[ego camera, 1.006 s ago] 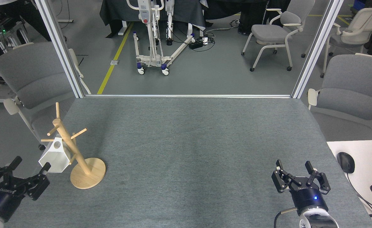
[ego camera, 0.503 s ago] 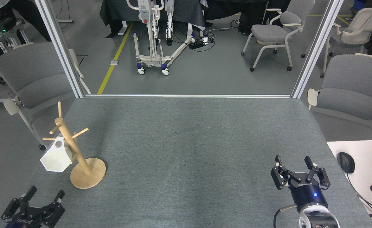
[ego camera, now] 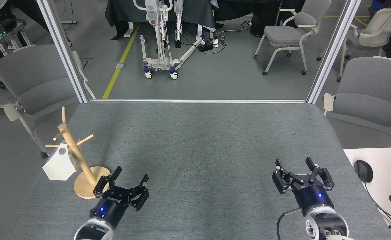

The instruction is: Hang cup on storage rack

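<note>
On the left of the table, the cup (ego camera: 59, 164) hangs from a peg of the rack (ego camera: 78, 159). Stiff, light and probably breakable, it is best gripped by its flat sides. Both grippers (ego camera: 130, 178) (ego camera: 295, 166) are spread apart, holding nothing.

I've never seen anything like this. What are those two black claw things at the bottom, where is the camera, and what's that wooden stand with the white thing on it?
The camera sits in a robot's head, looking down at a grey table. The black claws are the ends of its two arms: the left gripper and the right gripper. Both have their jaws open and hold nothing. The wooden stand is a storage rack with pegs, and the white faceted cup hangs from one of them. A computer mouse lies on a white desk at the right.
</note>
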`<state>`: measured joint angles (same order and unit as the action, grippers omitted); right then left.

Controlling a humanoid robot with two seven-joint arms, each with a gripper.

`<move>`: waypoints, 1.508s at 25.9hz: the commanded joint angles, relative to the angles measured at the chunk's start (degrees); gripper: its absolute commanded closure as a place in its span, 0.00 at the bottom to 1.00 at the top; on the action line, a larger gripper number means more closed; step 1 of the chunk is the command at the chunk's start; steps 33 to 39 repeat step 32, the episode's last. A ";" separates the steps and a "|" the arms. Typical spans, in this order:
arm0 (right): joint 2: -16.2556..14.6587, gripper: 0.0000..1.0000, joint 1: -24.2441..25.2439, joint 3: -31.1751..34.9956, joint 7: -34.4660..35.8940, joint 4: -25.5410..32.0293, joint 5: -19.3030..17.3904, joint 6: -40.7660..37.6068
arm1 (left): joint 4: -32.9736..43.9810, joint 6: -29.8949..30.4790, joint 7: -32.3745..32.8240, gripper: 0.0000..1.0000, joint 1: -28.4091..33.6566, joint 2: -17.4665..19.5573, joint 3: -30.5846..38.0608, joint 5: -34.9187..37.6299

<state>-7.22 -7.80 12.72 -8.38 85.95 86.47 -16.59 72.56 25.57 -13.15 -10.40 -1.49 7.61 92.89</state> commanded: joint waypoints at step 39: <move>1.86 0.00 1.12 2.83 5.22 -2.89 -0.16 -0.02 | 17.00 -20.82 15.96 0.01 4.77 -5.89 -15.52 -0.78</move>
